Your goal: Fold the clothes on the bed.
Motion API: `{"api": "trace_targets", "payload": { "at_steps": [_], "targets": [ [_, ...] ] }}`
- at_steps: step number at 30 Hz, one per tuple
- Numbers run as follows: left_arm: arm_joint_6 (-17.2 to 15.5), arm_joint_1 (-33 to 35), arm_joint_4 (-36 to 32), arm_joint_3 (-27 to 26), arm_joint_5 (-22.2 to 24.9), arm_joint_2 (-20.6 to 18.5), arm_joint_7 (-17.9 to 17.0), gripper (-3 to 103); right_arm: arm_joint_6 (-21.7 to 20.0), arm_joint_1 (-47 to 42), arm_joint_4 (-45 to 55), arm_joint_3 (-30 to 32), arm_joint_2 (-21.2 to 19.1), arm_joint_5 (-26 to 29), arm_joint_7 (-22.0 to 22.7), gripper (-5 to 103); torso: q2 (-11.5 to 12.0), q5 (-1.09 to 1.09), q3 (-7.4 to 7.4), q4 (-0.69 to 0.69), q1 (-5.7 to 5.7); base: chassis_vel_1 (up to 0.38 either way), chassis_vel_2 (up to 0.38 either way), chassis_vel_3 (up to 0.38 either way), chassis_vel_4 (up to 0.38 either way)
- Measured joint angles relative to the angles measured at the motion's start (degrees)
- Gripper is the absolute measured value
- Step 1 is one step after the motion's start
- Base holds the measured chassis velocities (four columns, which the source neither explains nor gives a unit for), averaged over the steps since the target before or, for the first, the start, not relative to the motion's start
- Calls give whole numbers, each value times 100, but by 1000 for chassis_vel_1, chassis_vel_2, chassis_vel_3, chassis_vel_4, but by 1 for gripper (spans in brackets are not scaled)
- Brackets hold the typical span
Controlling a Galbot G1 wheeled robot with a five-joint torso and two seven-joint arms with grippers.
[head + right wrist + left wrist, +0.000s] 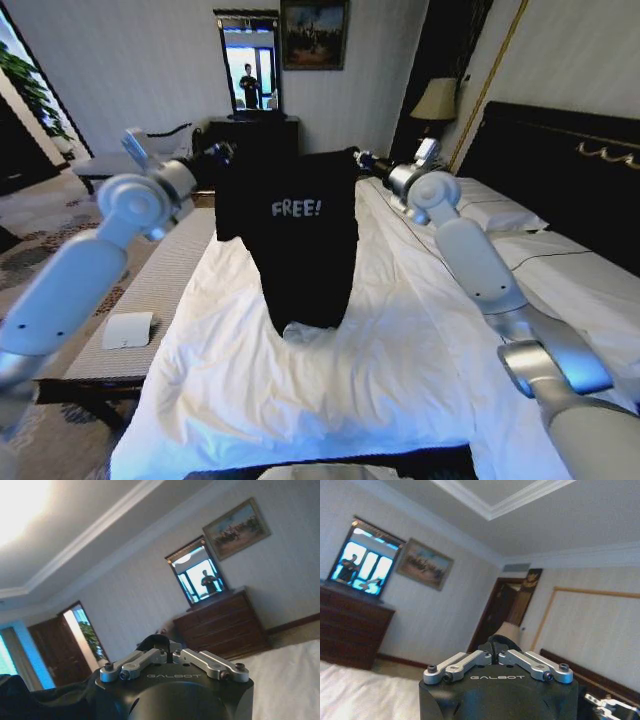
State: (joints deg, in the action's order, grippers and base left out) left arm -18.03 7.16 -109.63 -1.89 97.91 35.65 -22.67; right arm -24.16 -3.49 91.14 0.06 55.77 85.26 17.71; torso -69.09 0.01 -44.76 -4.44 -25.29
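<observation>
Head view | both fingers pinch T-shirt shoulders (hem touching bed) | sides clear

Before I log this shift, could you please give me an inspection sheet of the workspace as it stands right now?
Surface: the bed, white duvet, lightly wrinkled, dark headboard at the robot's right.
Job's things: black T-shirt held up by its two upper corners, "FREE!" facing the head camera, hem touching the duvet.
Clutter: small white object on the pale bench left of the bed.
Grippers: left gripper shut on the shirt's left corner; right gripper shut on the right corner; both raised over the bed.
Cables: nothing seen.
Surroundings: dark dresser with mirror, framed picture, bedside lamp, white pillows.
</observation>
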Motion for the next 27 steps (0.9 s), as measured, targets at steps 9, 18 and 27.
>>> {"api": "trace_targets", "payload": {
  "at_steps": [9,18,27],
  "targets": [
    [67,729,-1249,-871,652,-1032,-99,1,10,-240,1284,376,-462,971,445,0,0,-2,1,4,1,0,0,0,0],
    [-21,2683,-2738,-3164,1081,-2046,-51,1,125,-701,2931,1165,-1208,1814,888,0,0,-5,1,5,0,0,0,0,0],
    [-300,3121,-3437,-5179,2981,-2352,-852,1,372,-1978,4331,2487,-2281,2336,1015,0,-2,3,2,1,4,0,0,0,0]
  ]
}}
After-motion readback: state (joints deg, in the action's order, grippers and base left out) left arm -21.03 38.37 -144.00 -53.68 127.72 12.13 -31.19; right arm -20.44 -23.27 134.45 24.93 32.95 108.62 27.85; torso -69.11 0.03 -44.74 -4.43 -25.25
